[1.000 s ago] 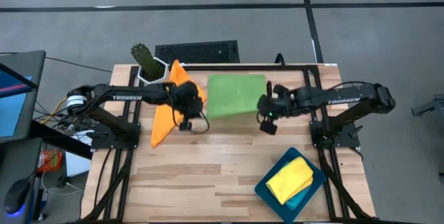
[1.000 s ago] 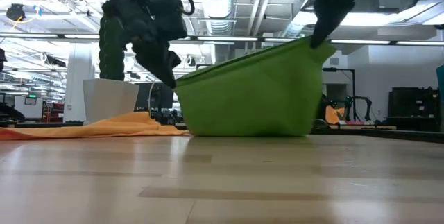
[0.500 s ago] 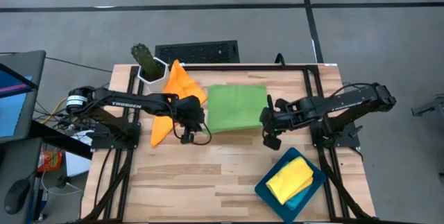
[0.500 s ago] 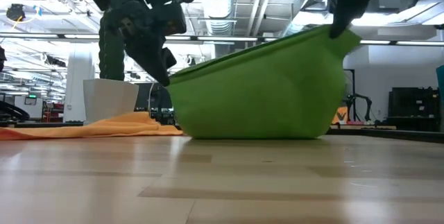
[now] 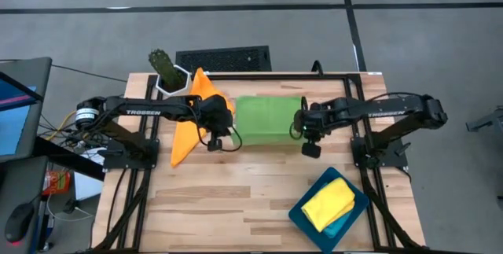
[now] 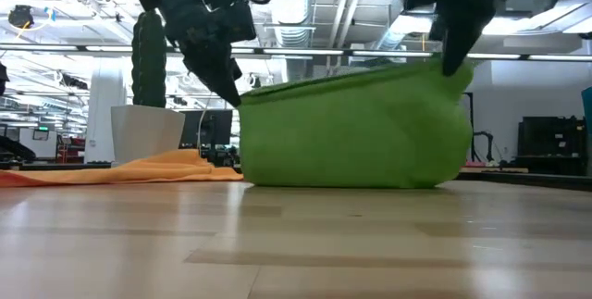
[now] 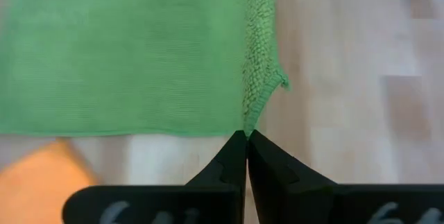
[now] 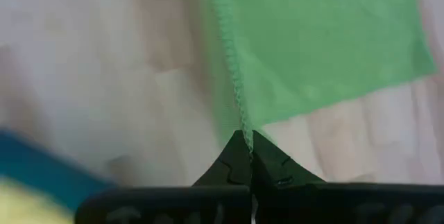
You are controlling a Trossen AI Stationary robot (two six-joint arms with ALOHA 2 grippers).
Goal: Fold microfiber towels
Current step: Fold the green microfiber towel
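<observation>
Left pincer (image 5: 222,126) and right pincer (image 5: 301,127) each grasp a corner of the green towel (image 5: 267,118), raised near the table's (image 5: 236,207) far edge.

A towel (image 5: 267,119) is lying mid-counter (image 5: 236,207) between both grippers; another towel (image 5: 191,116) is lying left, beside a potted plant (image 5: 165,69); a tray (image 5: 350,219) is sitting front-right, holding a third towel (image 5: 328,201).

- The green towel (image 5: 267,119) now hangs with its held top edge near level in the low view, where a second ago it sloped up toward the right gripper (image 6: 450,66).
- The left gripper (image 6: 233,98) sits higher than half a second ago.
- From above, both grippers are farther from the yellow towel (image 5: 328,202), and the green towel looks shorter front to back.
</observation>
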